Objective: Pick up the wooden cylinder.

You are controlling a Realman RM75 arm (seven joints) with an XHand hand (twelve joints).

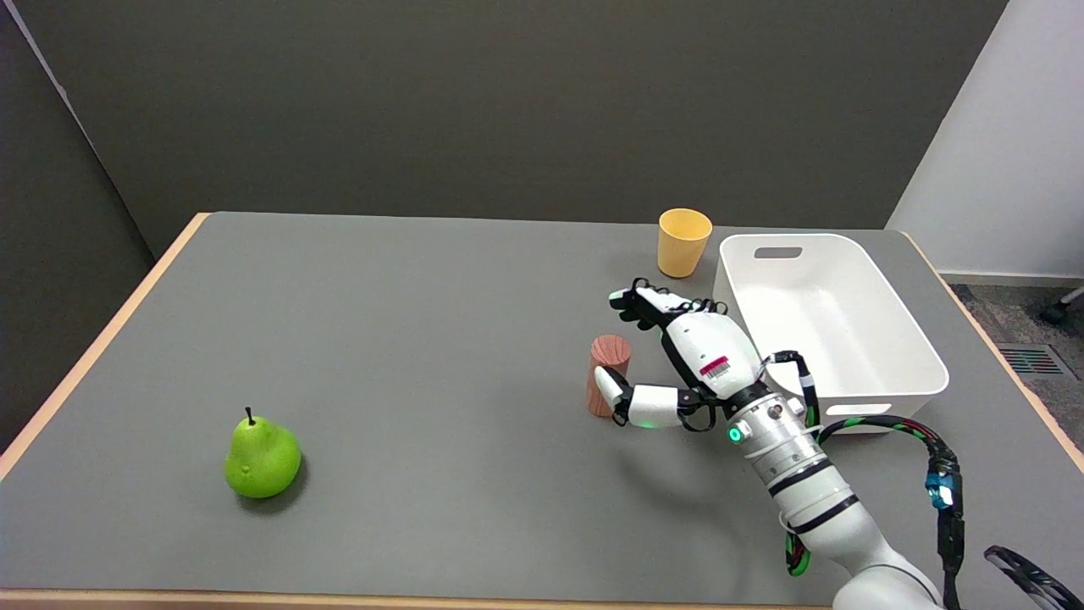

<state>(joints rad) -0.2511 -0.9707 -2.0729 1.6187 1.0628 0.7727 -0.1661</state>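
On the desk [423,339], the pear [262,457] lies near the front left, the wooden cylinder [608,369] stands upright right of centre with the right hand [677,364] just beside it, and the cup [683,242] stands behind, immediately left of the bin [898,356].

Cyl [609,359] red-brown; pear [262,458] green; cup [683,242] yellow; bin [915,356] white; tbl [406,356] grey.
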